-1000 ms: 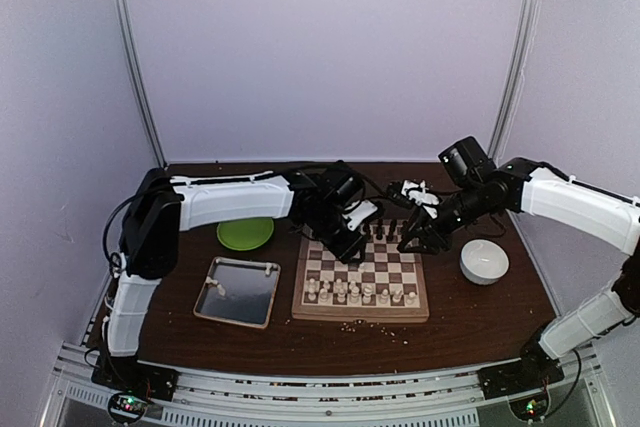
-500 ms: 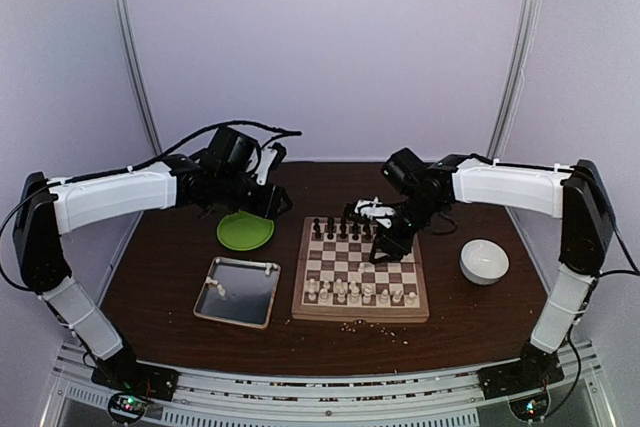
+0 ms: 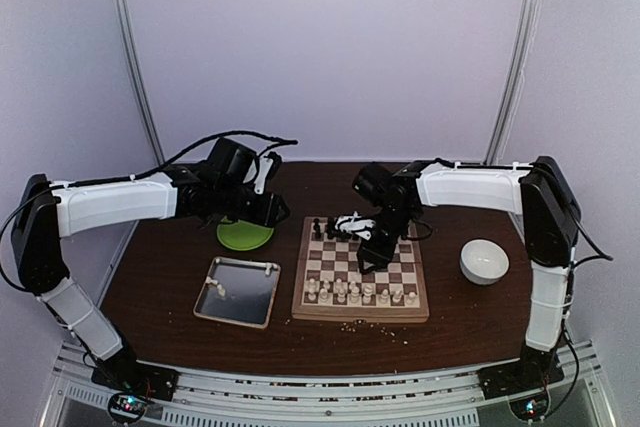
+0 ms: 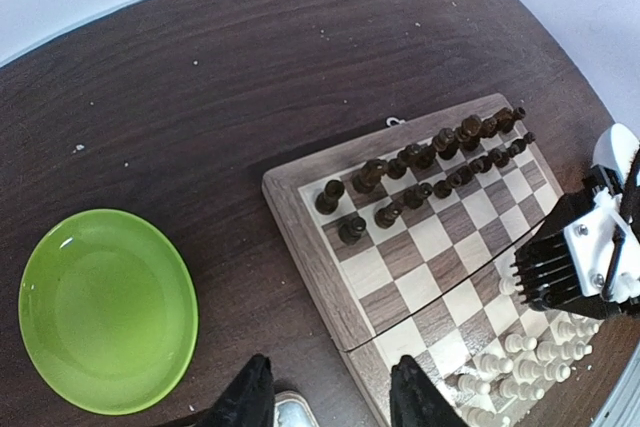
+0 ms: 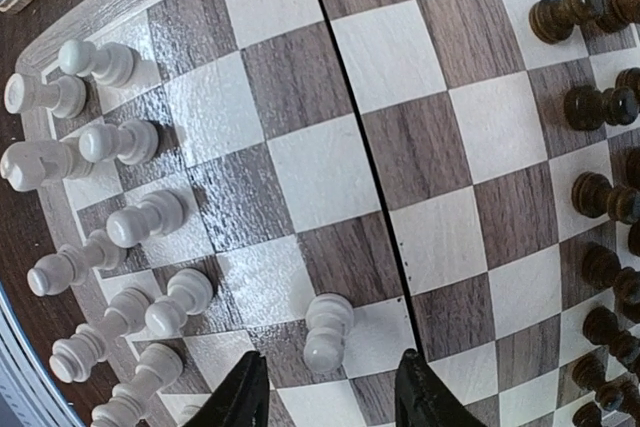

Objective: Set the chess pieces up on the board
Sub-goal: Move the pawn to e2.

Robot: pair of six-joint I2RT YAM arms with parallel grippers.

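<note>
Board (image 3: pixel 360 317): lies flat at the table's (image 3: pixel 170 267) middle, checkered, tan rim. White pieces (image 3: pixel 360 293): two rows along the near side of the board, upright. Dark pieces (image 4: pixel 440 152): two rows along the far side, upright. One white pawn (image 5: pixel 328 330): stands alone on a square ahead of the white rows, toward the board's middle. Left arm (image 3: pixel 110 202): rises from its base at the near left and bends at the elbow, with the forearm running right and level over the far left of the table. Left gripper (image 4: pixel 330 405): hangs over the dark tabletop between the green plate (image 4: pixel 105 307) and the board's far-left corner; jaws parted, nothing between them. Right arm (image 3: pixel 470 187): upper link stands nearly upright at the right, and the forearm stretches left across the far side, the wrist dipping down over the board. Right gripper (image 5: pixel 328 402): low above the board's middle squares, fingers parted, closing, with the lone pawn just beyond the fingertips and not touched. Tray (image 3: pixel 237 291): silver, left of the board, near side. Bowl (image 3: pixel 484 260): white, right of the board. Crumbs (image 3: pixel 350 325): pale, scattered along the board's near edge.
</note>
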